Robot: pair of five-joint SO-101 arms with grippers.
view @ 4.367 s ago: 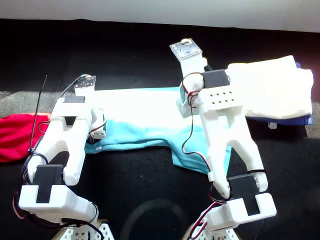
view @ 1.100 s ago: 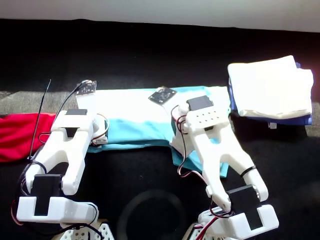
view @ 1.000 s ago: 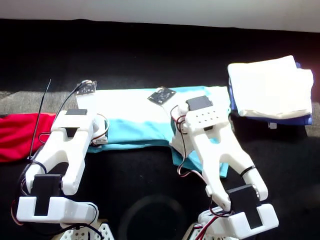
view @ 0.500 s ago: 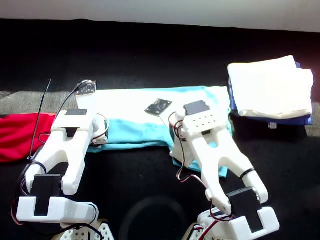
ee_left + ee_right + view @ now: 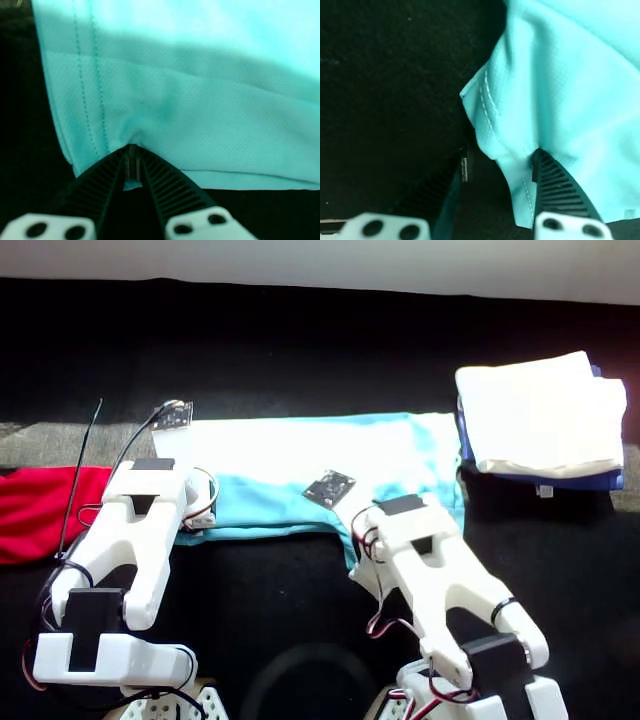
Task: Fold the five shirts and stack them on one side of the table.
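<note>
Black table (image 5: 300,340) with teal shirt (image 5: 270,502) spread mid-table, pinched at one near corner by left gripper (image 5: 131,156), straddled at the other by parted right gripper (image 5: 501,162). Likely mid-fold; next, closing right, lifting both corners over.

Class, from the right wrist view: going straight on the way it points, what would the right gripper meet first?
The turquoise shirt: its stitched edge lies between the fingers of the open right gripper, so contact probably comes at once, though depth is unclear.

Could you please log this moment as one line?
left tool: shut on shirt | right tool: open over shirt edge | stack: right side
</note>
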